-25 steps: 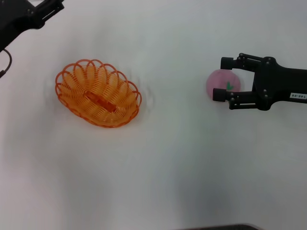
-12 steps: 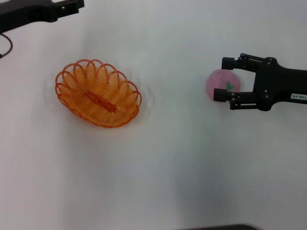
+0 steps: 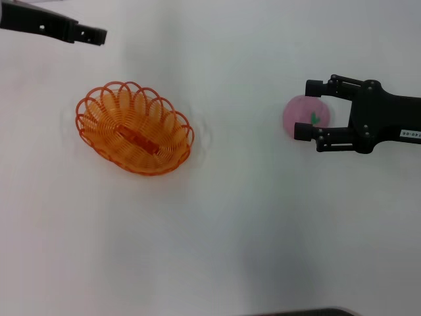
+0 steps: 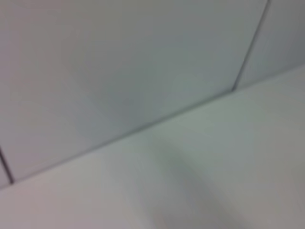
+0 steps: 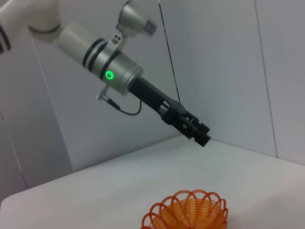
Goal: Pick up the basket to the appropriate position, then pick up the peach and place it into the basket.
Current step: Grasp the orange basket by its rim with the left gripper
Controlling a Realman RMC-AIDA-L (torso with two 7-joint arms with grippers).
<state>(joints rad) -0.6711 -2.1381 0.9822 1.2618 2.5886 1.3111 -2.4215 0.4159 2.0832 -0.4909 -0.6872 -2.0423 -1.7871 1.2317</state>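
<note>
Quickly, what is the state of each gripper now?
Left gripper: open, holding nothing, raised beyond the basket.
Right gripper: open above the peach.

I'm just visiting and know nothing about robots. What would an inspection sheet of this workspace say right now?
Surface: plain white table, bare apart from the two items below.
Job's things: oval orange plastic basket with looped openwork rim sits empty on the robot's left side; round pink toy peach with a green leaf mark rests on the table on the right side.
Clutter: nothing seen.
Grippers: right gripper is open, raised above the peach; left gripper is raised beyond the basket, fingers apart, holding nothing.
Cables: a thin dark cable loops at the left arm's wrist.
Surroundings: pale panelled wall behind the table.
</note>
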